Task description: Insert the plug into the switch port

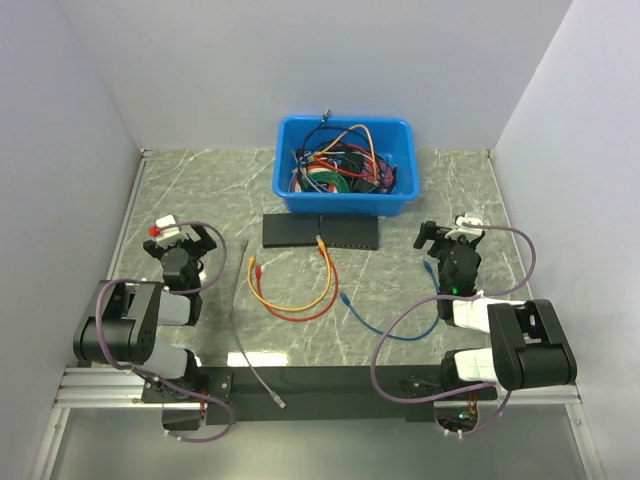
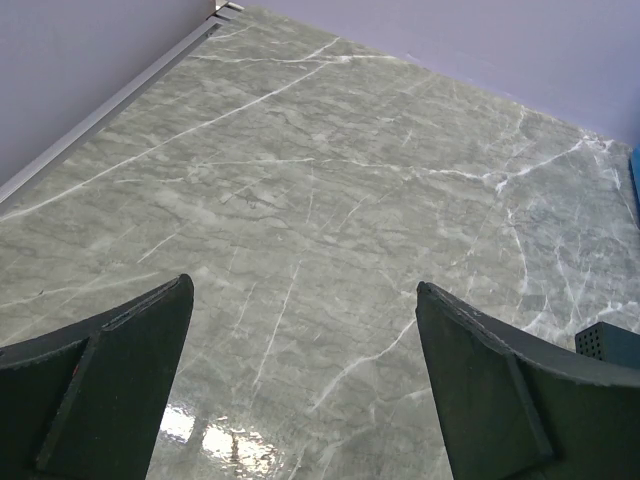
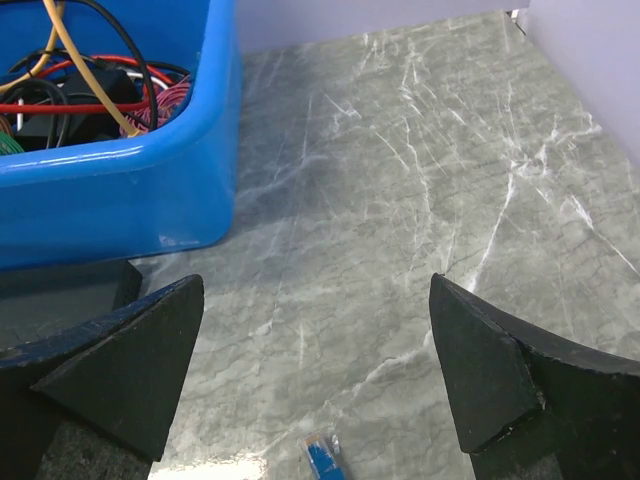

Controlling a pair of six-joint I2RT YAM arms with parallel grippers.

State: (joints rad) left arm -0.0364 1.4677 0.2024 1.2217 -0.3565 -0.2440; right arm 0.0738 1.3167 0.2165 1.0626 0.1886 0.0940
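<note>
The black switch (image 1: 320, 232) lies flat in front of the blue bin, with an orange cable (image 1: 300, 300) plugged into its near edge. Its ports are too small to make out. The blue cable (image 1: 375, 327) lies on the table; one plug end (image 1: 345, 298) rests near the orange loop. Its other plug (image 3: 322, 460) lies on the table just below my right gripper (image 3: 315, 370), which is open and empty above it. My left gripper (image 2: 305, 380) is open and empty over bare table at the left. The switch's corner (image 2: 608, 343) shows at the left wrist view's right edge.
A blue bin (image 1: 345, 165) full of tangled cables stands behind the switch, and shows in the right wrist view (image 3: 120, 190). A yellow-ended plug (image 1: 252, 265) and a thin grey cable (image 1: 245, 335) lie left of centre. Walls close in the table on three sides.
</note>
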